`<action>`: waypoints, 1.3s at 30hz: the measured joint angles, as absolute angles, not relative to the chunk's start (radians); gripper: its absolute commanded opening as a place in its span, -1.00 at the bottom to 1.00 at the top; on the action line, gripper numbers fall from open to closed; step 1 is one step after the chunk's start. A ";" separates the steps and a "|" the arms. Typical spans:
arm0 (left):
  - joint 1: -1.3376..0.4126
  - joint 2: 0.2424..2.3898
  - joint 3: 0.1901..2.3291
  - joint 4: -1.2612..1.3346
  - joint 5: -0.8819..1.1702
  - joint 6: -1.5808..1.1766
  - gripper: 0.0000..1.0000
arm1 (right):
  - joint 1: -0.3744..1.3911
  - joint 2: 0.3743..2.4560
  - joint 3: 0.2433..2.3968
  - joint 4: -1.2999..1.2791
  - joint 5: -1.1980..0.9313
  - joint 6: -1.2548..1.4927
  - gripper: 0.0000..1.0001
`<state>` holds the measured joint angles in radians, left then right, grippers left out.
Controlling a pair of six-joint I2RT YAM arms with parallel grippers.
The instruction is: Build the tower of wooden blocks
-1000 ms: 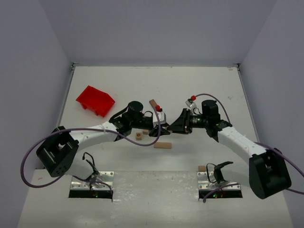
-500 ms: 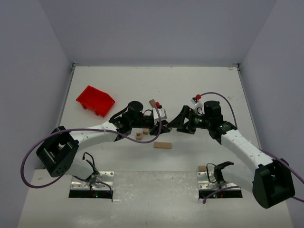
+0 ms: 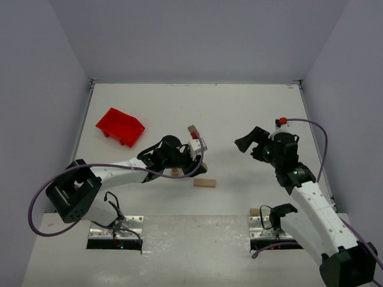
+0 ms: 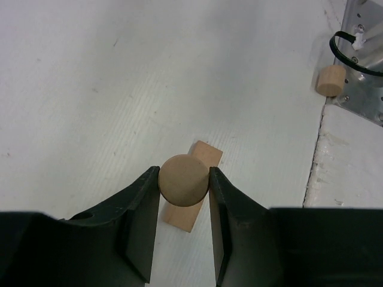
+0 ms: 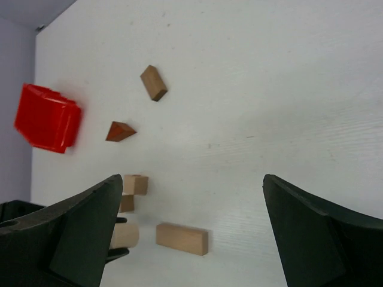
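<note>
Left gripper [image 4: 183, 174] snug around a wooden cylinder [image 4: 184, 181], plank [image 4: 206, 155] and cubes [image 5: 135, 184] near; right gripper [image 5: 191, 179] wide, empty

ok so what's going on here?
Block-tower build, and nothing is visibly stacked yet. The left gripper is shut on a round wooden piece, with the pale plank lying just beyond it in the wrist view. The right gripper hangs wide open and empty, off to the right of the blocks. The dark triangular roof piece, a light cube and a brown block lie loose on the table.
</note>
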<state>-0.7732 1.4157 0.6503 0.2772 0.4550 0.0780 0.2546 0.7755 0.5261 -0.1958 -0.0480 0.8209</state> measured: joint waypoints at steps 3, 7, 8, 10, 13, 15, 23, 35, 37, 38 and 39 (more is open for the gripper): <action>-0.807 1.415 0.632 0.254 0.387 0.012 -1.00 | 0.253 0.770 0.494 -0.213 0.042 0.815 0.97; -0.868 1.415 0.622 0.225 0.272 -0.068 -1.00 | 0.251 0.751 0.443 -0.243 0.133 0.807 0.97; -0.878 1.415 0.621 0.220 0.248 -0.083 -1.00 | 0.251 0.745 0.435 -0.248 0.147 0.805 0.97; -0.889 1.415 0.621 0.211 0.208 -0.106 -1.00 | 0.251 0.738 0.424 -0.252 0.167 0.800 0.97; -0.895 1.415 0.615 0.202 0.158 -0.132 -1.00 | 0.251 0.735 0.418 -0.253 0.188 0.790 0.97; -0.895 1.415 0.605 0.199 0.131 -0.143 -1.00 | 0.251 0.738 0.418 -0.253 0.196 0.785 0.97; -0.895 1.429 0.586 0.194 0.110 -0.172 -1.00 | 0.251 0.760 0.418 -0.253 0.210 0.773 0.97; -0.908 1.440 0.570 0.215 0.101 -0.190 -1.00 | 0.251 0.758 0.417 -0.253 0.237 0.748 0.97; -0.920 1.444 0.570 0.219 0.094 -0.189 -1.00 | 0.251 0.758 0.417 -0.253 0.238 0.745 0.97; -0.927 1.448 0.570 0.220 0.087 -0.188 -1.00 | 0.251 0.758 0.417 -0.253 0.239 0.743 0.97; -0.933 1.453 0.570 0.221 0.081 -0.188 -1.00 | 0.251 0.758 0.417 -0.252 0.240 0.741 0.97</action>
